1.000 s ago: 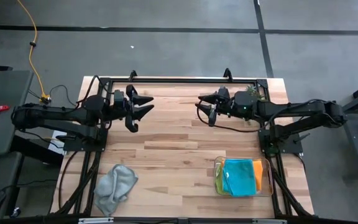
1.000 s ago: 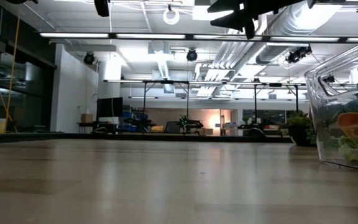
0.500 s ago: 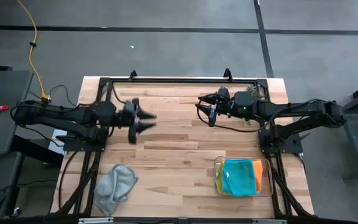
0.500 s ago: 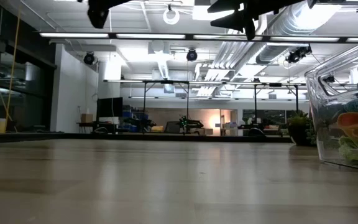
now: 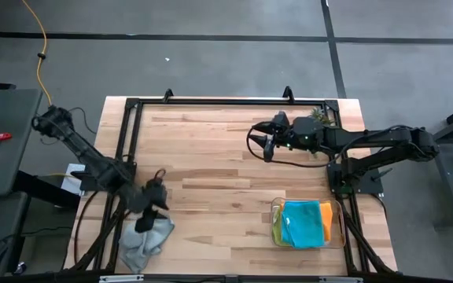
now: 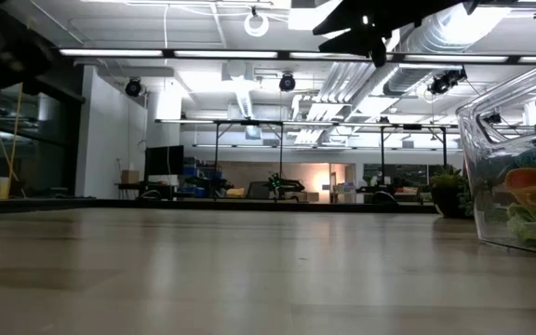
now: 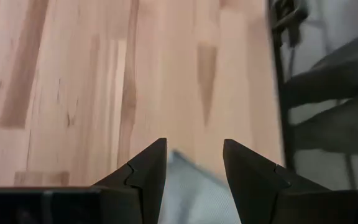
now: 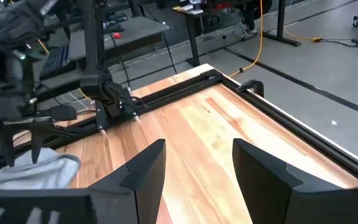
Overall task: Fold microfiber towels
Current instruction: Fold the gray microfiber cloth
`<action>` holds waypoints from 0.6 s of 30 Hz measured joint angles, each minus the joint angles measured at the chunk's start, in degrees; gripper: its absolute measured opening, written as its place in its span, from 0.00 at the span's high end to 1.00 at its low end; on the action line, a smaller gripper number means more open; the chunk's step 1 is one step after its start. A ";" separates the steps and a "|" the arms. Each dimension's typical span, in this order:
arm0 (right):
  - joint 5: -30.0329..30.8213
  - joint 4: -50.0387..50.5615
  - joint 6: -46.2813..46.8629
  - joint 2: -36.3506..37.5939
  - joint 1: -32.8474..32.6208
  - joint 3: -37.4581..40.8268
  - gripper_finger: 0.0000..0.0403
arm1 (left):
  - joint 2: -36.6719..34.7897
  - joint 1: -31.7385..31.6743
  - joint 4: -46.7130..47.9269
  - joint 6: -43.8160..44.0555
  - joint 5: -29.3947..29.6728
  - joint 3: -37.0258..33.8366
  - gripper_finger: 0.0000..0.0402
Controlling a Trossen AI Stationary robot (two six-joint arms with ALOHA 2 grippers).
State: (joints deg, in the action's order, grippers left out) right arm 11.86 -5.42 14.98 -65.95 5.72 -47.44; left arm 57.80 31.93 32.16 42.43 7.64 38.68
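Note:
A crumpled grey microfiber towel (image 5: pixel 145 240) lies flat on the table's near left corner; it also shows in the right wrist view (image 8: pixel 37 172). My left gripper (image 5: pixel 146 218) hovers open over the towel's far edge, slanting downward. In its own wrist view (image 7: pixel 194 149) the grey towel (image 7: pixel 188 198) shows between its fingers. Teal (image 5: pixel 301 222), orange (image 5: pixel 327 223) and lime green (image 5: pixel 277 226) towels lie folded in a clear tray (image 5: pixel 341 236). My right gripper (image 5: pixel 263 144) hangs open, high over the table's far middle (image 8: pixel 197 152), with nothing in it.
The clear tray (image 6: pixel 491 121) stands at the near right. A small potted plant (image 5: pixel 319 116) sits at the far right corner. A black frame (image 5: pixel 211 101) runs along the table's far and left edges. Bare wood (image 5: pixel 219 189) spans the middle of the table.
My left gripper has swung from the far left of the table toward the near edge and come down. It has tipped from roughly level to slanting downward and now stands over the grey towel, still open. The towel has not moved.

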 joint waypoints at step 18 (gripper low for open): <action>0.02 3.62 0.16 -0.04 0.02 0.00 0.56 | 23.99 6.70 -10.79 -13.46 1.95 -2.39 0.63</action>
State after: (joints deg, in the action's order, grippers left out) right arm 11.88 -1.80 15.14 -66.00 5.74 -47.44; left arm 81.79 38.63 21.37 28.97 9.59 36.29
